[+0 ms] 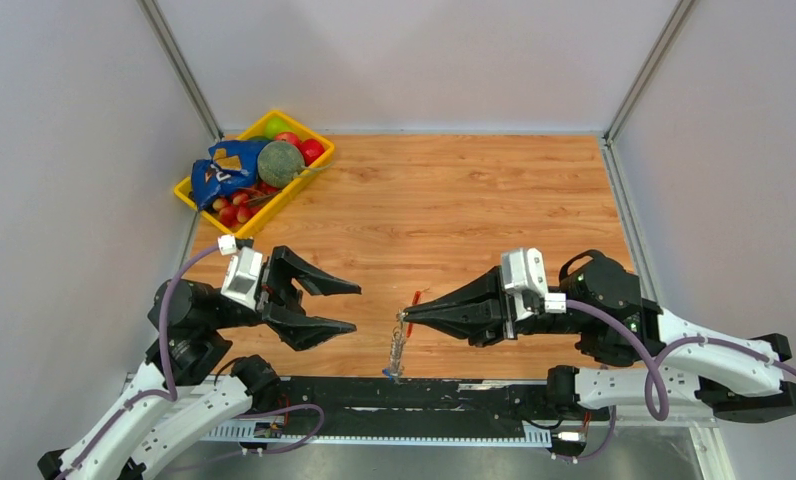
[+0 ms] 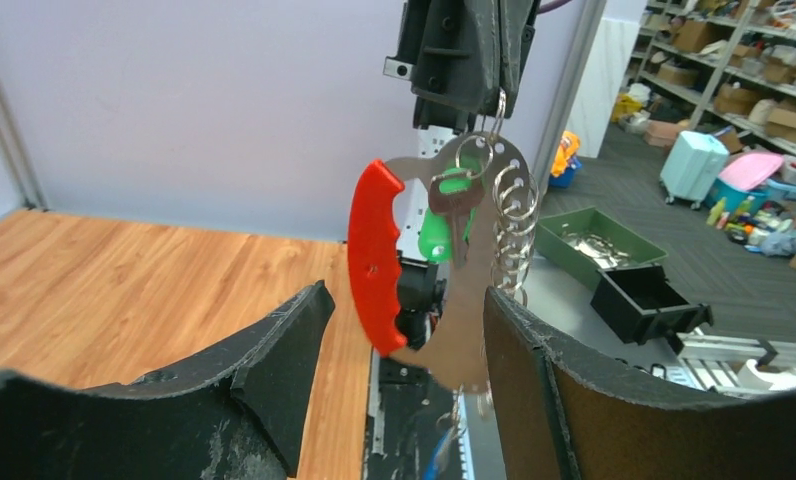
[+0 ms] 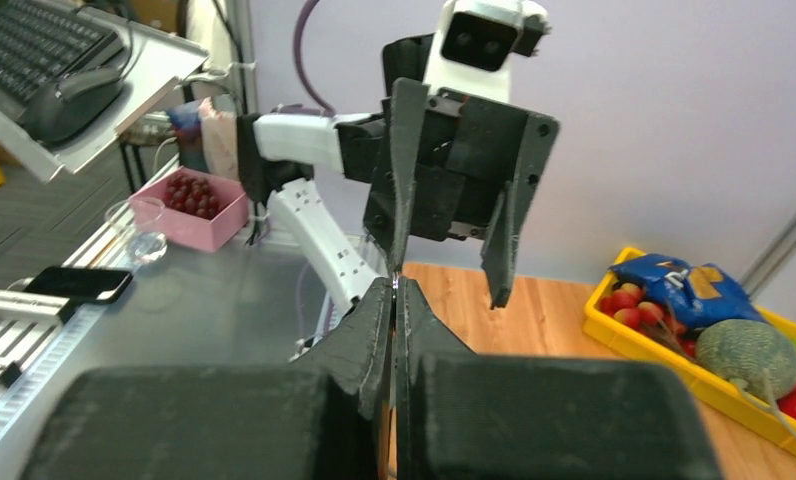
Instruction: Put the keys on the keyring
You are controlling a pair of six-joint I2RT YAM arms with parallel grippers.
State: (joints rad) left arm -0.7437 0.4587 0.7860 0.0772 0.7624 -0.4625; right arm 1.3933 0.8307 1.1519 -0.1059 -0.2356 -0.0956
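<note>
**Keyring hangs at the near edge of the desk**

The desk is a warm wood-grain board, walled by pale grey panels with aluminium posts in the far corners. At its far left sits a yellow plastic tray holding small red balls, a crumpled blue bag and a dull green sphere.

By the middle of the near edge, the right gripper is clamped tight on the top of the keyring. This is a red curved plastic grip on a flat silvery plate, with a chain of steel rings, and it hangs below the fingertips. A silver key with a green plastic cap hangs on one ring.

The left gripper, to the left and apart, stands wide open and empty. In the left wrist view the keyring's lower end is cut off, and a blue speck there is too small to name. The right wrist view shows only a thin edge between the closed fingers.
</note>
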